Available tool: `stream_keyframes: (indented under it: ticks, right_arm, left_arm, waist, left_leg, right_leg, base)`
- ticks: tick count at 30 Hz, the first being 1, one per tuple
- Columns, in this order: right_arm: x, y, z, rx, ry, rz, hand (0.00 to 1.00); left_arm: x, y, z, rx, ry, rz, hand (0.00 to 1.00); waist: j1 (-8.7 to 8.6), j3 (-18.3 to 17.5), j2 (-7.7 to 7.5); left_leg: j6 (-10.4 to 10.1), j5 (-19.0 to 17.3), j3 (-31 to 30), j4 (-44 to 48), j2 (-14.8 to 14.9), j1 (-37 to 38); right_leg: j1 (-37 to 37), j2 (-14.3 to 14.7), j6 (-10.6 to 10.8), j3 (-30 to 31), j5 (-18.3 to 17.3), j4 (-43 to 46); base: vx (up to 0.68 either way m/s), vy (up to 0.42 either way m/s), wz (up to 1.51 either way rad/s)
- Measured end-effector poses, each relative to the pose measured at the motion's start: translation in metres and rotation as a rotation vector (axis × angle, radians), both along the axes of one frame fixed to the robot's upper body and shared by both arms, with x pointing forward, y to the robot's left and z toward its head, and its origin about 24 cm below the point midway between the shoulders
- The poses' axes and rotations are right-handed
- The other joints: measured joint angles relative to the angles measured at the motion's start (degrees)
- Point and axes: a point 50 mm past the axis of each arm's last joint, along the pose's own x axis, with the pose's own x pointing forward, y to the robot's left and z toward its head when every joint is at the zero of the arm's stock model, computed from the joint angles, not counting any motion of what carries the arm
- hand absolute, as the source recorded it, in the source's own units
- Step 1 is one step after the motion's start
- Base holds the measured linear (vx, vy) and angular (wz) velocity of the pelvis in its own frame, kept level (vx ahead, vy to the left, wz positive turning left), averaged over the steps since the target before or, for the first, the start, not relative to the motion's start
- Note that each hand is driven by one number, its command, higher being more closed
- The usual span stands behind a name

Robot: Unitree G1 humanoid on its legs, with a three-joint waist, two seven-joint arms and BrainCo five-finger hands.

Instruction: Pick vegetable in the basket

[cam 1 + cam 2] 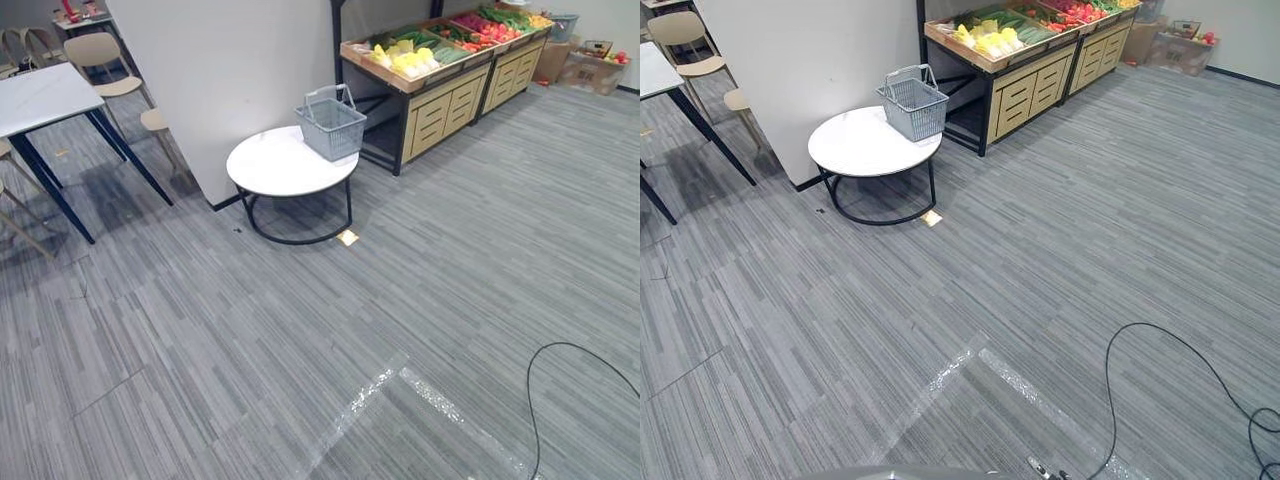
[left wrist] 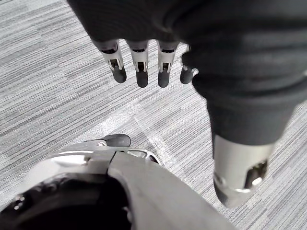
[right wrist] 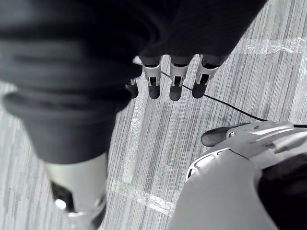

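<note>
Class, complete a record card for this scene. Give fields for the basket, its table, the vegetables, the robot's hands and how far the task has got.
Container: grey basket, handle raised, no vegetable seen inside
Support: round table, white top, black frame; the basket stands at its edge nearest the stand
Produce: yellow, green and red vegetables on the wooden stand beyond the table
Hands: left hand and right hand both open, empty, above the floor
Progress: nothing picked yet
</note>
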Motion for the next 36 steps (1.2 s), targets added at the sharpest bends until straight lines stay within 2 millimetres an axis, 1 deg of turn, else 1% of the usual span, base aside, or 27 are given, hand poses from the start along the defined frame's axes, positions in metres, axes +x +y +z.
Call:
stream_keyframes:
  ticks: [1, 2, 3, 4, 5, 6, 7, 9, 10, 12, 13, 14, 17, 19, 21, 23, 24, 25, 26, 27, 29, 30, 32, 33, 34, 35, 36]
  right_arm:
    - [0.0, 0.0, 0.0, 0.004, -0.004, -0.016, 0.0]
    - [-0.001, 0.0, 0.0, 0.009, -0.007, -0.037, 0.0]
    - [-0.001, 0.0, 0.0, 0.01, -0.007, -0.043, 0.0]
    - [-0.001, 0.0, 0.0, 0.01, -0.007, -0.043, 0.0]
    - [-0.001, 0.0, 0.0, 0.01, -0.007, -0.044, 0.0]
    - [-0.001, 0.001, 0.0, 0.011, -0.007, -0.046, 0.0]
    - [-0.002, 0.0, 0.0, 0.011, -0.007, -0.046, 0.0]
    - [-0.001, 0.0, 0.0, 0.011, -0.007, -0.046, 0.0]
    - [-0.002, 0.0, 0.0, 0.01, -0.007, -0.046, 0.0]
    - [-0.002, 0.0, 0.0, 0.01, -0.007, -0.046, 0.0]
    - [-0.002, 0.0, 0.0, 0.01, -0.007, -0.046, 0.0]
    - [-0.001, 0.0, 0.0, 0.01, -0.008, -0.046, 0.0]
    - [0.001, 0.0, 0.0, 0.009, -0.014, -0.049, 0.0]
    - [0.011, -0.001, 0.001, 0.008, -0.039, -0.052, 0.0]
    - [0.026, 0.002, 0.003, 0.014, -0.085, -0.058, 0.0]
    - [0.029, 0.002, 0.004, 0.009, -0.102, -0.065, 0.0]
    - [0.029, 0.002, 0.004, 0.006, -0.1, -0.066, 0.0]
    - [0.029, 0.002, 0.004, 0.005, -0.1, -0.063, 0.0]
    - [0.029, 0.003, 0.004, 0.004, -0.098, -0.056, 0.0]
    - [0.03, 0.003, 0.004, 0.002, -0.098, -0.056, 0.0]
    - [0.026, 0.0, 0.004, -0.011, -0.09, -0.059, 0.0]
    - [0.024, -0.003, 0.004, -0.021, -0.084, -0.055, 0.0]
    - [0.026, -0.005, 0.005, -0.027, -0.084, -0.033, 0.0]
    - [0.034, -0.004, 0.006, -0.027, -0.102, -0.019, 0.0]
    - [0.038, -0.004, 0.007, -0.026, -0.11, -0.016, 0.0]
    - [0.044, -0.003, 0.008, -0.025, -0.125, -0.01, 0.0]
    - [0.047, -0.002, 0.008, -0.023, -0.131, -0.007, 0.0]
  left_arm:
    - [0.0, 0.0, 0.0, 0.0, 0.0, 0.0, 0.0]
    - [0.0, 0.0, 0.0, -0.001, 0.0, 0.001, 0.0]
    - [0.0, 0.0, 0.0, -0.001, 0.0, 0.001, 0.0]
    - [0.0, 0.0, 0.0, -0.001, 0.0, 0.001, 0.0]
    - [0.0, 0.0, 0.0, -0.001, 0.0, 0.001, 0.0]
    - [0.0, 0.0, 0.0, -0.001, 0.0, 0.0, 0.0]
    - [0.0, -0.001, 0.0, -0.001, 0.001, 0.0, 0.0]
    - [0.0, -0.001, 0.0, -0.001, 0.001, -0.001, 0.0]
    - [-0.001, -0.001, 0.0, -0.001, 0.001, -0.001, 0.0]
    - [0.0, -0.001, 0.0, -0.001, 0.0, 0.001, 0.0]
    - [0.0, -0.001, 0.0, 0.0, 0.001, 0.001, 0.0]
    - [0.0, -0.001, 0.0, 0.0, 0.001, -0.001, 0.0]
    - [0.002, -0.001, 0.0, 0.003, -0.002, -0.011, 0.0]
    - [0.007, -0.001, 0.0, 0.007, -0.014, -0.014, 0.0]
    - [0.013, 0.002, 0.001, 0.022, -0.026, -0.015, 0.0]
    - [0.021, 0.004, 0.003, 0.037, -0.043, -0.016, 0.0]
    - [0.025, 0.006, 0.003, 0.042, -0.052, -0.013, 0.0]
    - [0.026, 0.006, 0.003, 0.044, -0.054, -0.009, 0.0]
    - [0.028, 0.008, 0.004, 0.049, -0.063, 0.005, 0.0]
    - [0.029, 0.01, 0.005, 0.054, -0.071, 0.014, 0.0]
    - [0.034, 0.007, 0.006, 0.044, -0.102, 0.049, 0.0]
    - [0.032, 0.006, 0.006, 0.039, -0.103, 0.068, 0.0]
    - [0.031, 0.0, 0.004, 0.023, -0.103, 0.089, 0.0]
    - [0.031, 0.0, 0.004, 0.018, -0.106, 0.1, 0.0]
    - [0.03, 0.0, 0.004, 0.016, -0.104, 0.1, 0.0]
    - [0.029, 0.0, 0.004, 0.016, -0.1, 0.101, 0.0]
    - [0.028, 0.0, 0.004, 0.016, -0.098, 0.101, 0.0]
  waist:
    - [-0.01, -0.11, 0.19]
    - [0.0, 0.29, -0.38]
    - [0.0, -0.1, 0.25]
    - [0.01, 0.34, -0.53]
    - [0.01, 0.29, -0.41]
    - [-0.01, -0.16, 0.31]
    - [-0.01, 0.27, -0.46]
    - [0.0, -0.07, 0.16]
    - [0.0, 0.22, -0.36]
    - [0.01, 0.01, -0.03]
    - [0.04, 0.16, -0.27]
    - [0.0, 0.0, 0.09]
    - [-0.06, 0.32, -0.04]
    - [0.0, 0.44, 0.33]
    - [-0.08, 1.74, -0.07]
    - [-0.2, 2.61, -0.47]
    - [-0.18, 2.96, -0.74]
    - [-0.15, 3.19, -0.99]
    - [0.0, 3.42, -1.14]
    - [-0.04, 3.95, -1.44]
    - [0.05, 5.12, -0.79]
    - [0.14, 5.55, -0.01]
    - [0.05, 5.57, 0.36]
    - [0.22, 5.58, 0.31]
    - [0.32, 5.59, 0.29]
    - [0.48, 5.65, 0.26]
    - [0.54, 5.73, 0.19]
  left_leg:
    - [0.01, -0.01, 0.01, -0.02, 0.04, 0.01]
    - [0.01, -0.01, 0.05, -0.03, 0.13, 0.02]
    - [0.03, 0.0, 0.11, -0.04, 0.22, 0.04]
    - [0.04, 0.01, 0.18, -0.05, 0.27, 0.04]
    - [0.07, 0.03, 0.23, -0.05, 0.32, 0.05]
    - [0.12, 0.06, 0.34, -0.05, 0.37, 0.05]
    - [0.13, 0.06, 0.45, -0.05, 0.42, 0.01]
    - [0.15, 0.07, 0.58, -0.05, 0.48, -0.04]
    - [0.16, 0.07, 0.66, -0.06, 0.5, -0.11]
    - [0.15, 0.04, 1.02, -0.06, 0.56, -0.17]
    - [0.13, 0.01, 1.29, -0.07, 0.58, -0.18]
    - [0.1, -0.01, 1.5, -0.07, 0.61, -0.2]
    - [0.02, -0.06, 2.04, -0.04, 0.91, -0.32]
    - [-0.02, -0.04, 3.26, 0.28, 1.44, -1.27]
    - [-0.33, 0.28, 4.35, 0.3, 1.79, -2.2]
    - [-0.81, 0.37, 4.36, 0.31, 2.06, -2.28]
    - [-2.0, -0.67, 4.56, 1.7, 2.53, -2.39]
    - [-2.37, -2.18, 4.5, 4.79, 3.21, -3.5]
    - [-2.3, -5.79, 4.6, 15.34, 5.6, -7.45]
    - [-2.21, -6.69, 4.73, 27.4, 8.16, -12.31]
    - [-0.84, -5.05, 3.81, 40.5, 11.51, -17.07]
    - [-1.37, -3.41, 1.87, 48.59, 12.56, -20.16]
    - [-1.63, -5.95, -0.87, 50.8, 11.21, -22.05]
    - [-1.44, -7.84, -1.79, 48.22, 9.24, -24.47]
    - [-1.36, -7.99, -1.69, 45.55, 8.37, -25.32]
    - [-1.01, -7.46, -1.43, 38.73, 7.12, -26.38]
    - [-0.94, -6.64, -1.41, 34.82, 6.55, -26.52]
  right_leg:
    - [0.0, 0.04, 0.06, 0.0, 0.02, 0.0]
    - [0.0, 0.11, 0.15, 0.04, 0.1, -0.03]
    - [0.0, 0.19, 0.18, 0.11, 0.17, -0.09]
    - [-0.03, 0.25, 0.22, 0.19, 0.19, -0.19]
    - [-0.03, 0.3, 0.22, 0.23, 0.21, -0.37]
    - [-0.04, 0.35, 0.24, 0.26, 0.24, -0.52]
    - [-0.08, 0.41, 0.23, 0.31, 0.24, -0.6]
    - [-0.09, 0.5, 0.21, 0.35, 0.25, -0.74]
    - [-0.1, 0.56, 0.1, 0.41, 0.32, -0.92]
    - [-0.1, 0.69, -0.01, 0.7, 0.47, -1.35]
    - [-0.08, 0.78, -0.13, 0.94, 0.71, -1.48]
    - [-0.1, 0.85, -0.4, 1.12, 1.08, -1.68]
    - [-0.8, 0.96, -0.56, 1.5, 0.92, -0.8]
    - [-3.86, 1.02, -1.26, 2.35, -0.37, 2.79]
    - [-7.3, 0.92, -1.89, 3.37, -2.22, 7.25]
    - [-8.2, 0.9, -2.43, 3.21, -3.46, 9.08]
    - [-8.37, 0.87, -2.71, 3.07, -4.87, 9.89]
    - [-8.29, 0.77, -3.36, 3.08, -5.78, 10.41]
    - [-7.98, 0.65, -3.67, 2.76, -6.57, 10.67]
    - [-7.02, 0.41, -3.98, 2.52, -6.88, 10.61]
    - [-4.94, 0.65, -4.0, 2.33, -7.03, 10.62]
    - [-2.57, 0.67, -4.25, 2.5, -7.55, 10.5]
    - [-1.19, -0.13, -4.48, 3.34, -8.7, 10.48]
    - [-1.0, -0.89, -4.7, 4.62, -8.84, 9.62]
    - [-0.98, -1.28, -4.69, 5.06, -8.84, 9.12]
    - [-0.63, -1.92, -4.43, 6.09, -8.98, 8.21]
    - [-0.19, -2.26, -3.99, 6.48, -9.18, 7.84]
  base:
    - [-0.07, -0.02, -0.01]
    - [-0.05, -0.014, -0.03]
    - [-0.07, -0.02, -0.04]
    - [-0.06, -0.016, -0.05]
    - [-0.05, -0.015, -0.05]
    - [-0.04, -0.017, -0.04]
    - [-0.04, -0.02, -0.04]
    - [0.0, 0.0, 0.0]
    - [0.01, -0.015, -0.04]
    - [0.02, -0.016, -0.08]
    - [0.05, -0.021, -0.11]
    - [0.04, -0.017, -0.1]
    - [0.04, -0.02, -0.09]
    - [0.0, -0.013, -0.3]
    - [-0.02, -0.042, -0.28]
    - [0.0, -0.075, -0.05]
    - [0.02, -0.104, 0.0]
    - [0.03, -0.138, -0.01]
    - [0.05, -0.146, 0.06]
    - [0.06, -0.152, 0.06]
    - [0.11, -0.091, 0.06]
    - [0.19, -0.003, 0.04]
    - [0.21, 0.051, -0.14]
    - [0.17, 0.063, -0.36]
    - [0.21, 0.092, -0.49]
    - [0.18, 0.092, -0.4]
    - [0.27, 0.139, -0.46]
